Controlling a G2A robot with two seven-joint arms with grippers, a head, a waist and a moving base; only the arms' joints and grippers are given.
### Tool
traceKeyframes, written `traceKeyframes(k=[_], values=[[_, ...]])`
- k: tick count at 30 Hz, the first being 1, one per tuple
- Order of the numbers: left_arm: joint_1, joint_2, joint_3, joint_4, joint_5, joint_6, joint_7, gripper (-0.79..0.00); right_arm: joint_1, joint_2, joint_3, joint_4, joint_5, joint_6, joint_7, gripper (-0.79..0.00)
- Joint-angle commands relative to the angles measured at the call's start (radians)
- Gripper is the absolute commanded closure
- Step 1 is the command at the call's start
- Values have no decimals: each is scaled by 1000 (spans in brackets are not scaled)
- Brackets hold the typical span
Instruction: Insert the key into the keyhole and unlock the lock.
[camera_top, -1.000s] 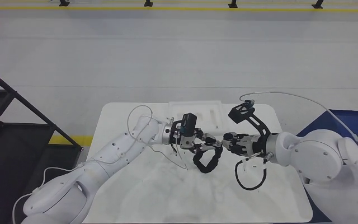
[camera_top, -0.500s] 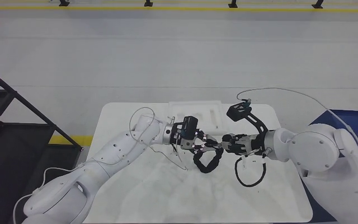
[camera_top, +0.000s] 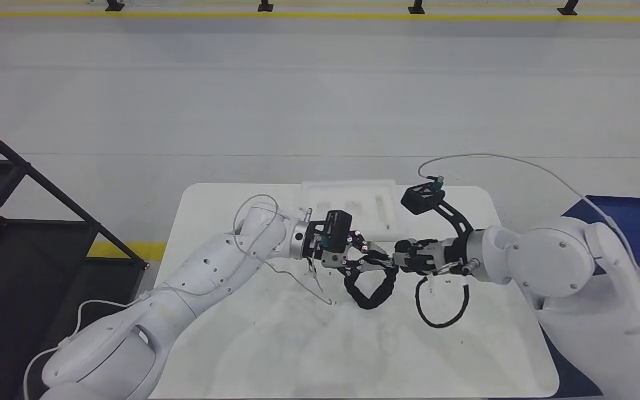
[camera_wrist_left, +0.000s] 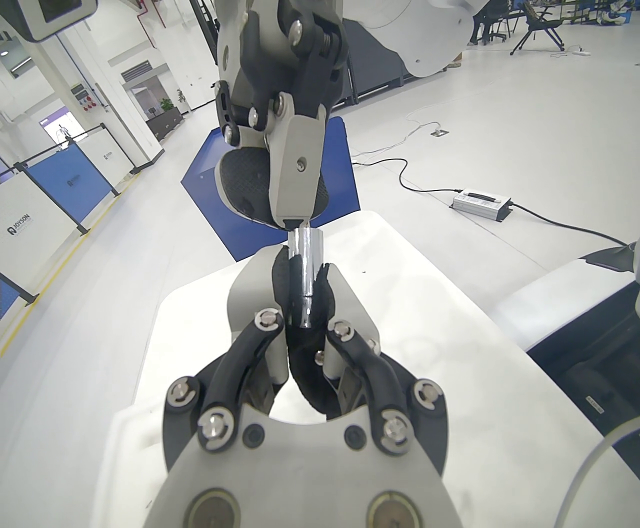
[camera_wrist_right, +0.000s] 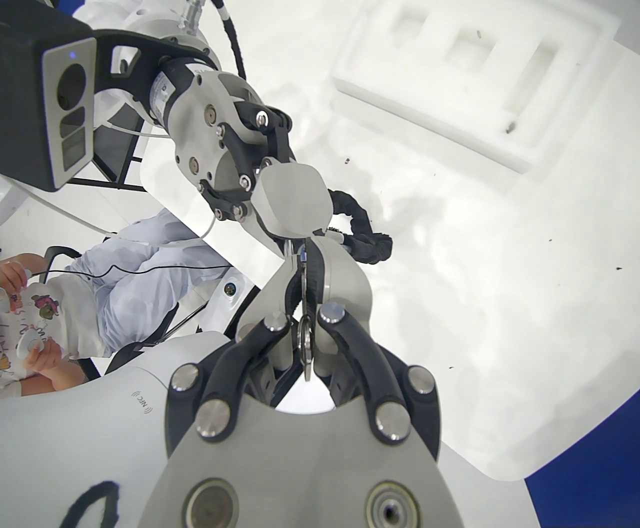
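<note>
Lock (camera_wrist_left: 306, 265) first: a short chrome cylinder, pinched along its length by my left gripper (camera_wrist_left: 300, 292), with the jaws closed down to the width of the metal. It is held in the air above the table (camera_top: 300, 340). Its black cable (camera_top: 372, 292) hangs below in a loop.

Key (camera_wrist_right: 305, 350) sits in my right gripper (camera_wrist_right: 305, 280). The jaws are nearly together on the flat of it, with the bow showing behind the pads and the blade running out toward the cylinder's end. The two grippers meet tip to tip. The keyhole is hidden behind my own fingertips, so I cannot tell how far in the blade is, if at all.

Handling, as I judge it:
- The cylinder is hard, polished and round, so it is likely to roll or slip in the pads once torque comes on. The grip belongs on the barrel, square across it, well back from the open end.
- The key is thin, stiff and light. It is best held by the bow, flat face to the pads, so a turn goes into the blade and not into a slide.
- The cable is limp and adds a little drag, nothing more.

Foam tray (camera_top: 350, 195) lies at the far edge of the table, well apart.
</note>
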Motion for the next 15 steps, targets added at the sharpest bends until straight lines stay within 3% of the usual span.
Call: traceKeyframes(k=[1, 15], values=[[3, -1, -3, 5, -10, -1, -1, 0, 0, 0, -1, 1, 3, 5, -7, 0], [26, -2, -22, 21, -71, -1, -1, 0, -39, -1, 20, 8, 58, 59, -111, 0]])
